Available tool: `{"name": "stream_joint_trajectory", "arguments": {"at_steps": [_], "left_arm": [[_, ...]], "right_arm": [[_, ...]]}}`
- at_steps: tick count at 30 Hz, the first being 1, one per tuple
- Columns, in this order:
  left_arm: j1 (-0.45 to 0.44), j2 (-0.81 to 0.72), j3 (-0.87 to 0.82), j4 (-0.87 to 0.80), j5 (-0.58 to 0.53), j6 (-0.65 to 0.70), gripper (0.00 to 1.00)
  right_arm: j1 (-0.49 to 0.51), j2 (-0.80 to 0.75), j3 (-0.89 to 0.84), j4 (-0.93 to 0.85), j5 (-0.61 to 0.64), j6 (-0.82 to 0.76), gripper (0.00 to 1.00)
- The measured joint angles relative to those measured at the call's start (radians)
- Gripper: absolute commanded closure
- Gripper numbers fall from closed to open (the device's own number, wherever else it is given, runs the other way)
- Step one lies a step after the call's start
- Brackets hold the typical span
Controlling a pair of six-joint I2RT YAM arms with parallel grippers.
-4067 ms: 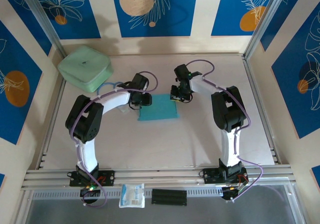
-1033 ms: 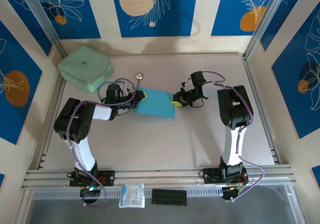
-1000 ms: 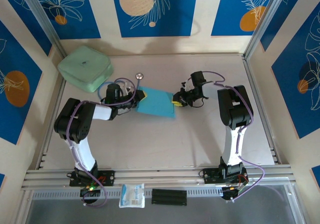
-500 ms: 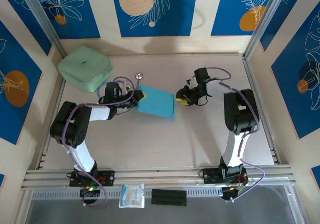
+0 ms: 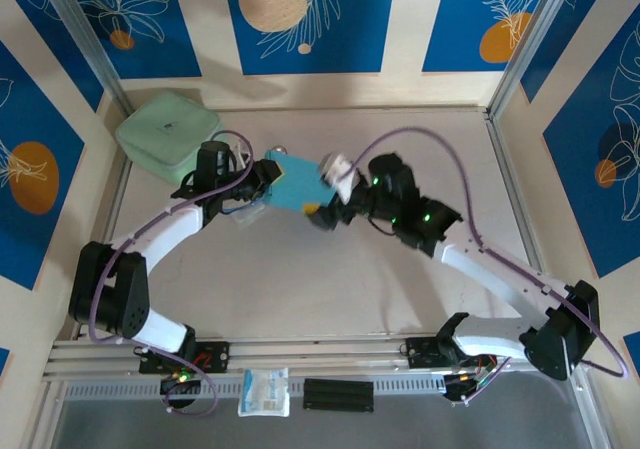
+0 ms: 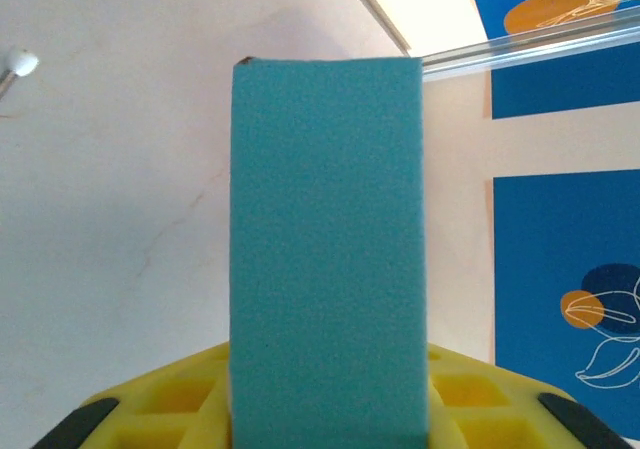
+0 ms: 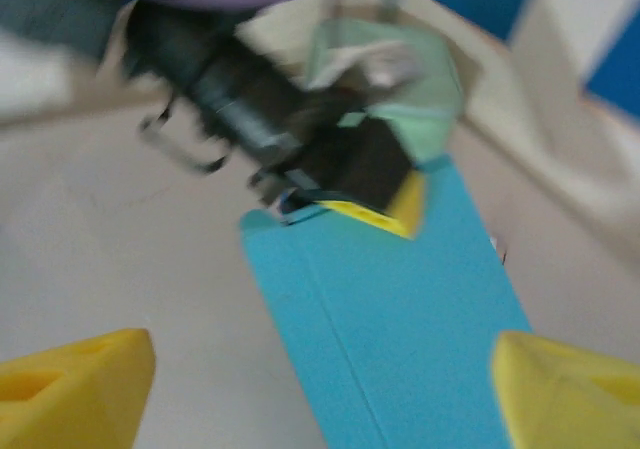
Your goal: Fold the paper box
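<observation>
The paper box (image 5: 296,185) is a slim teal rectangle held off the table at the back centre. My left gripper (image 5: 266,181) is shut on its left end. In the left wrist view the box (image 6: 328,239) stands straight up from between the yellow fingers (image 6: 180,409). My right gripper (image 5: 326,203) is open at the box's right end. In the blurred right wrist view the box (image 7: 400,319) lies between its wide-apart yellow fingertips (image 7: 75,384), with the left gripper's yellow pad (image 7: 385,209) on the far end.
A mint-green rounded case (image 5: 167,133) sits at the back left, close behind the left arm. A clear plastic packet (image 5: 264,391) and a black strip (image 5: 338,394) lie on the front rail. Metal frame rails border the table on both sides.
The right arm has swung left and stretched high across the table, bringing its open gripper to the box's right end. The left arm has stretched out too, and the box has shifted back.
</observation>
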Motion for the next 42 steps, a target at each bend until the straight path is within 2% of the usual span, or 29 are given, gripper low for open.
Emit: {"name": "stream_joint_trajectory", "arguments": {"at_steps": [3, 6, 15, 19, 21, 22, 27, 29, 31, 37, 42], "left_arm": [[-0.029, -0.019, 0.045, -0.084, -0.020, 0.004, 0.72], [-0.050, -0.036, 0.068, -0.141, -0.039, -0.007, 0.72], [-0.064, -0.062, 0.069, -0.184, -0.068, -0.084, 0.74], [-0.065, -0.084, 0.069, -0.189, -0.084, -0.117, 0.74], [-0.065, -0.096, 0.069, -0.189, -0.098, -0.140, 0.74], [-0.065, -0.100, 0.069, -0.190, -0.106, -0.148, 0.74], [-0.064, -0.112, 0.069, -0.192, -0.138, -0.217, 0.70], [-0.064, -0.112, 0.070, -0.193, -0.145, -0.233, 0.69], [-0.064, -0.112, 0.072, -0.196, -0.151, -0.242, 0.65], [-0.067, -0.119, 0.091, -0.239, -0.131, -0.242, 0.44], [-0.069, -0.146, 0.136, -0.298, -0.135, -0.191, 0.21]], "right_arm": [[0.087, 0.054, -0.079, 0.059, 0.062, -0.244, 0.01], [0.105, 0.146, -0.084, 0.068, 0.111, -0.385, 0.01], [0.091, 0.320, -0.086, 0.322, 0.319, -0.547, 0.00], [0.068, 0.360, -0.085, 0.404, 0.366, -0.573, 0.12], [0.058, 0.367, -0.081, 0.434, 0.376, -0.584, 0.28], [0.053, 0.370, -0.079, 0.445, 0.379, -0.582, 0.32], [0.026, 0.383, -0.072, 0.500, 0.372, -0.579, 0.38], [0.026, 0.388, -0.072, 0.506, 0.371, -0.578, 0.44], [0.026, 0.389, -0.071, 0.504, 0.365, -0.575, 0.47], [-0.006, 0.381, -0.057, 0.444, 0.314, -0.534, 0.58], [-0.077, 0.297, -0.054, 0.302, 0.191, -0.439, 0.65]]}}
